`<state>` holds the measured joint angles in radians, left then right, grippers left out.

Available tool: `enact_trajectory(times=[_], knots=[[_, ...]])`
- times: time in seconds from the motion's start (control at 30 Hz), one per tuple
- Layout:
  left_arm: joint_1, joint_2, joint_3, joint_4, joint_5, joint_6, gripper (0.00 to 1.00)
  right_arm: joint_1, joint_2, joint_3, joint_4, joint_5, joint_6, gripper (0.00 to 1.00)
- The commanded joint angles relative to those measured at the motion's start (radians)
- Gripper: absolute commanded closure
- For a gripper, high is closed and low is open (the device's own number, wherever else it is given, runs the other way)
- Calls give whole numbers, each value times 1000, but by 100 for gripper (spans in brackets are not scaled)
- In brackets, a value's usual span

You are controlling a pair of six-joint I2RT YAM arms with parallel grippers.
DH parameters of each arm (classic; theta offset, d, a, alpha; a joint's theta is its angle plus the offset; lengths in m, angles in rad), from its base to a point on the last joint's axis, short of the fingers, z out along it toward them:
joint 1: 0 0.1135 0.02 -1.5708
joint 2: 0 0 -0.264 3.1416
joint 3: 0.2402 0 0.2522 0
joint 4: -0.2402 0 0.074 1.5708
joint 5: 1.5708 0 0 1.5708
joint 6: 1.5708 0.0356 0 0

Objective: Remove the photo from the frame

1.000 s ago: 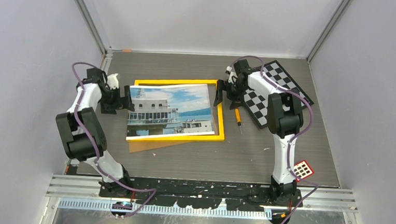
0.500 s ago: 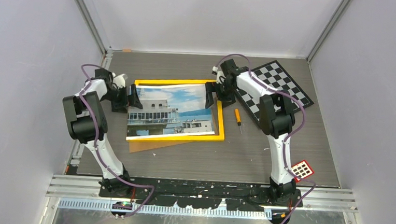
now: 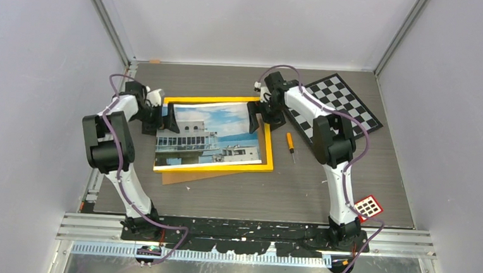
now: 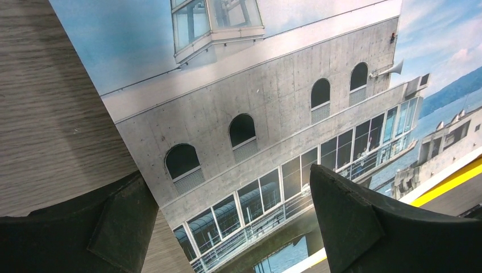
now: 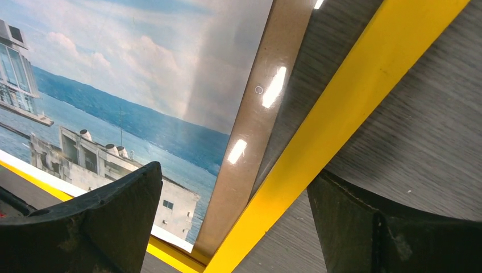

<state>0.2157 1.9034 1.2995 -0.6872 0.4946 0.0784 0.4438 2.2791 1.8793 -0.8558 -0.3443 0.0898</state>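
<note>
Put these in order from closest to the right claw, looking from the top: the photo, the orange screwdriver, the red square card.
From the right gripper:
1. The photo: its right edge lies under the open jaws.
2. The orange screwdriver: lying a little to the photo's right.
3. The red square card: far off, toward the near right corner.

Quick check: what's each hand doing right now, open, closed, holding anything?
Left hand: open, astride the photo's left edge, holding nothing.
Right hand: open, astride the frame's right side, holding nothing.
</note>
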Motion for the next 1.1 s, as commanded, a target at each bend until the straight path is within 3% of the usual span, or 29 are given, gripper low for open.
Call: enact_trajectory(times=[0.0,0.2,0.4,0.57,0.73,0.87,1.07], knots=[[-50,-26,20,-8,66,-4,0,39,17,22,27,-45,-41,0],[-25,-155,78,-62,-94,25,0,-46,-100,24,-13,-68,-42,0],[-20,-267,250,-162,-193,122,0,-114,-269,24,13,-104,-50,0],[-20,-341,396,-191,-246,148,0,-173,-402,24,71,-90,-53,0],[-21,-294,581,-389,-210,201,0,-231,-537,-64,176,44,-44,0],[-20,-323,462,-393,-172,208,0,-252,-587,-182,151,151,-86,0],[-19,-389,209,-268,-201,144,0,-358,-638,-376,137,17,-93,0]])
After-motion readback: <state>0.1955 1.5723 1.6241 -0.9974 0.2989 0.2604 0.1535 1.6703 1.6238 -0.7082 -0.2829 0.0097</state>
